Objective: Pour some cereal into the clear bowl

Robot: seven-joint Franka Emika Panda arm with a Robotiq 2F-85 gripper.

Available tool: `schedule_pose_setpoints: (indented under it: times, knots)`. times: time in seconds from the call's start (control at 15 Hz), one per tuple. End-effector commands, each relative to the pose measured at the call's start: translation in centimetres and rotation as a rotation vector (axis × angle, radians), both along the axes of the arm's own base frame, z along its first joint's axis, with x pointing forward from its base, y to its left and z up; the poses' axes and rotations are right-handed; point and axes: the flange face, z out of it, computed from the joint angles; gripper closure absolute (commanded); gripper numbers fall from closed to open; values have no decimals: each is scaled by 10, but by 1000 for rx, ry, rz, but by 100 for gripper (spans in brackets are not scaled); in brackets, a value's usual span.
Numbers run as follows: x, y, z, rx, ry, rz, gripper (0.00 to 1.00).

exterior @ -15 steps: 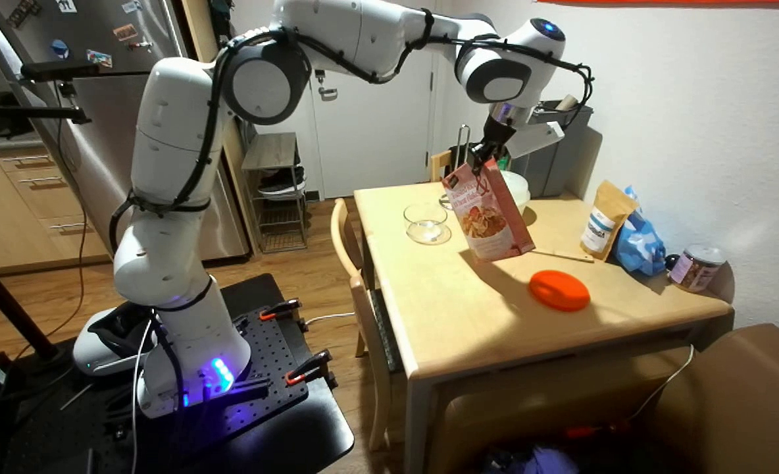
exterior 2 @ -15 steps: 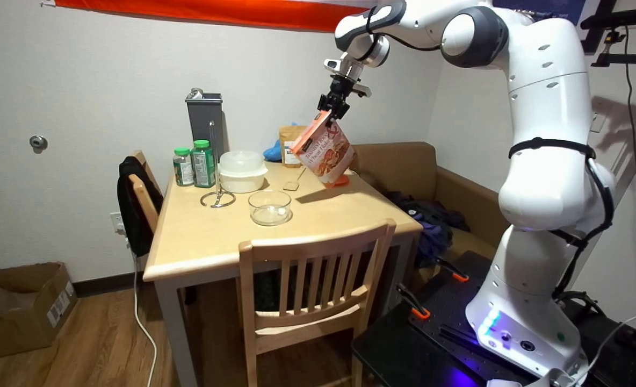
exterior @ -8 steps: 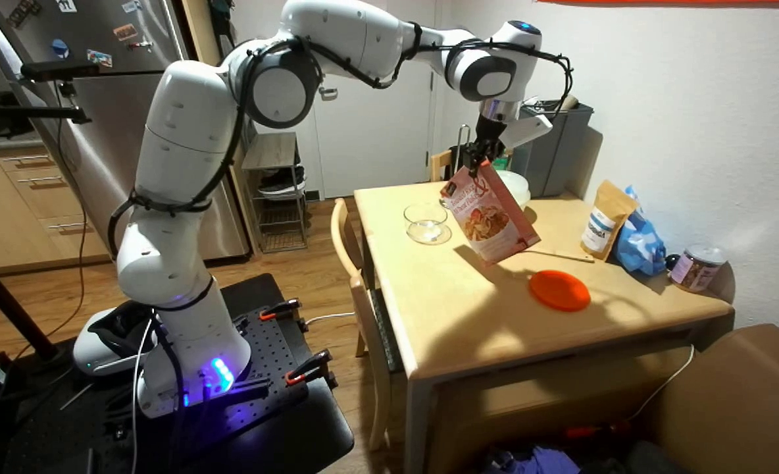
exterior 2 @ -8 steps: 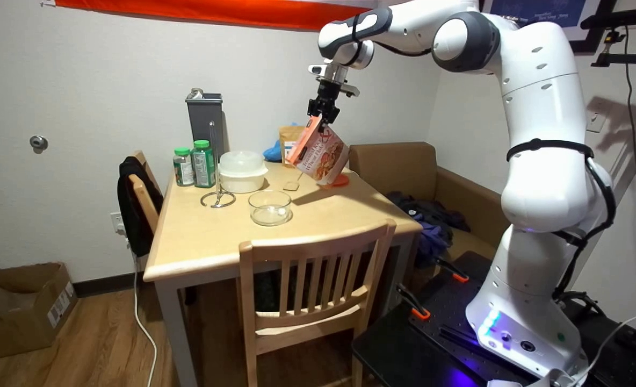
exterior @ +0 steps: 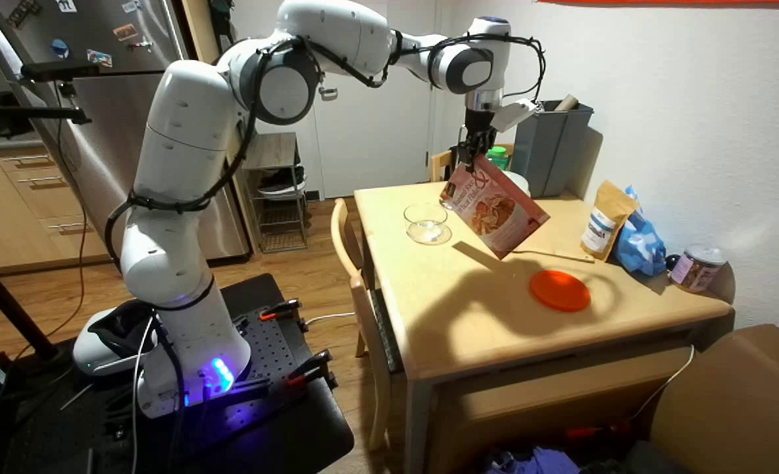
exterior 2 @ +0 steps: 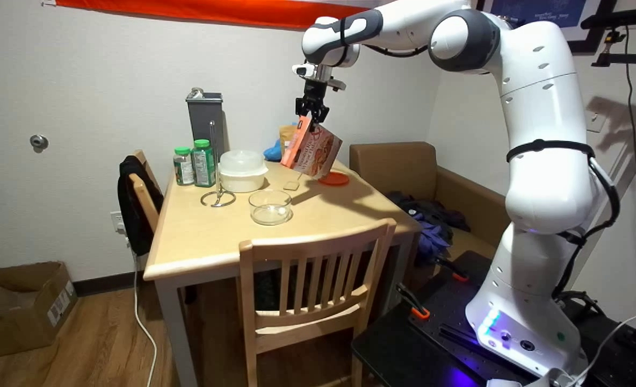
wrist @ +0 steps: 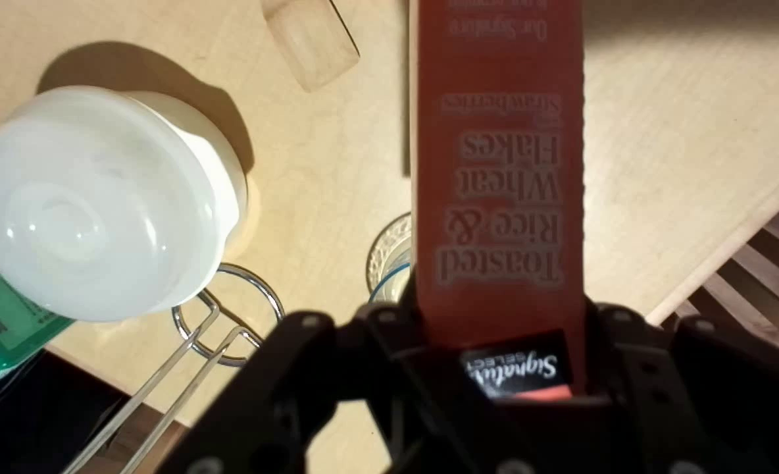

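My gripper (exterior: 475, 160) is shut on the top end of the reddish-pink cereal box (exterior: 493, 209), which hangs tilted above the table. In an exterior view the gripper (exterior 2: 312, 119) and the tilted cereal box (exterior 2: 316, 154) show behind and to the right of the clear bowl (exterior 2: 269, 210). The clear bowl (exterior: 426, 225) stands upright on the table, apart from the box. In the wrist view the gripper's (wrist: 502, 322) dark fingers press both sides of the box's narrow panel (wrist: 501, 197). The clear bowl (wrist: 388, 253) is mostly hidden there behind box and finger.
On the table (exterior 2: 205, 231) stand a white bowl with a translucent cover (exterior 2: 243, 174), a metal stand (exterior 2: 217, 200) and green-capped bottles (exterior 2: 203, 164). An orange disc (exterior: 559, 290) lies flat. A kraft bag (exterior: 603, 220), blue bag (exterior: 641, 240) and jar (exterior: 696, 266) line the wall.
My gripper, still holding the box, has shifted left in both exterior views. The box has tipped further, its lower end swinging right and up. The clear bowl has not moved.
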Motion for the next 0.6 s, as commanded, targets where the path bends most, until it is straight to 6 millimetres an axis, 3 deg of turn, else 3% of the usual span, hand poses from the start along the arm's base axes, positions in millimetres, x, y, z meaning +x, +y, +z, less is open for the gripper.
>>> schedule_pose_setpoints:
  times: [0.0, 0.53]
  knots:
    - [5, 16, 18, -79, -72, 18, 82]
    - [6, 49, 21, -167, -126, 74, 82]
